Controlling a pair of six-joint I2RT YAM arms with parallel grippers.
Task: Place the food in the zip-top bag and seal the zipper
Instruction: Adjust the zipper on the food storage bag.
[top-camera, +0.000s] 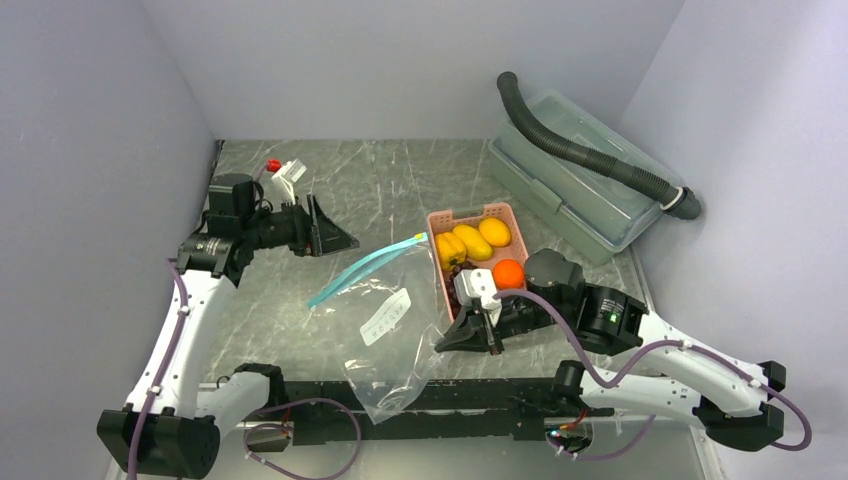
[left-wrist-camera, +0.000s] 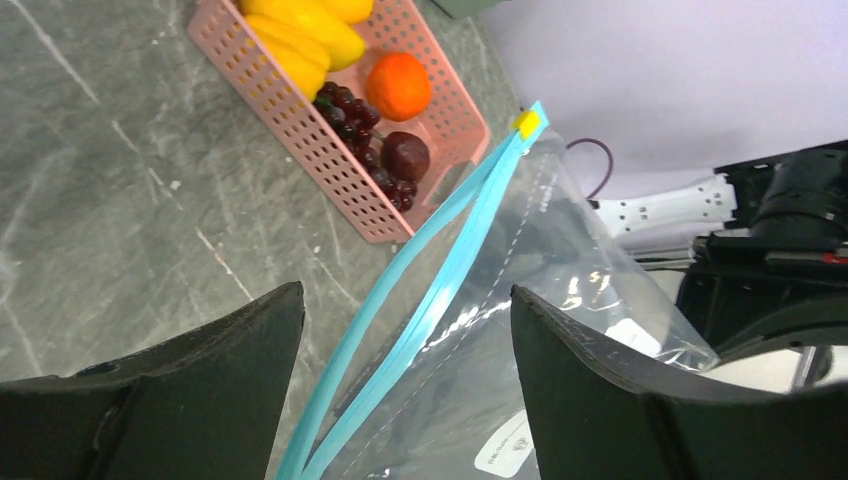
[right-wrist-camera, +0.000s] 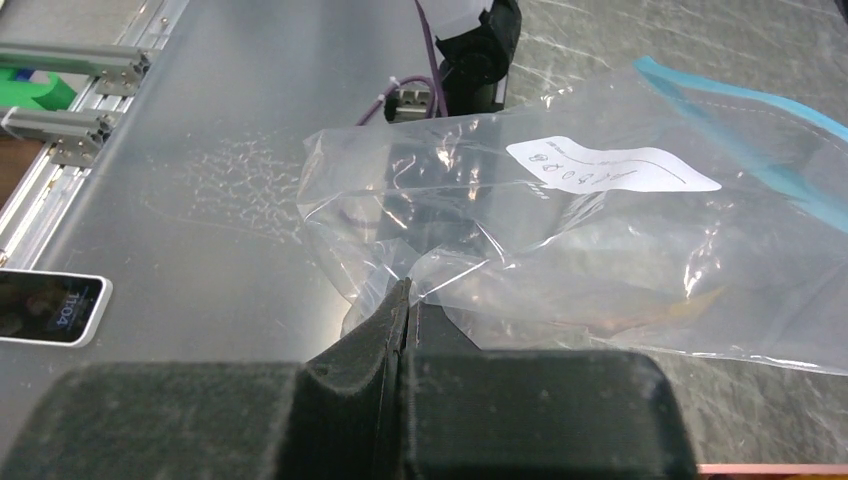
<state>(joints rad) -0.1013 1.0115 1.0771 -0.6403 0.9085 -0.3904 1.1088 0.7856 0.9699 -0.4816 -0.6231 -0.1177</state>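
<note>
The clear zip-top bag is held up in the air by my right gripper, to the left of the pink basket, its bottom hanging over the near edge. Its blue-teal zipper is raised, with a small yellow tab at the far end; no red slider shows. The food sits in the basket: yellow fruits, an orange, grapes and a dark round fruit. My left gripper is open, and the zipper runs between its fingers in the left wrist view. My right gripper is shut on a fold of the bag.
A large clear lidded box stands at the back right with a black corrugated hose lying across it. A phone lies beyond the table's near edge. Grey walls close in the left, back and right.
</note>
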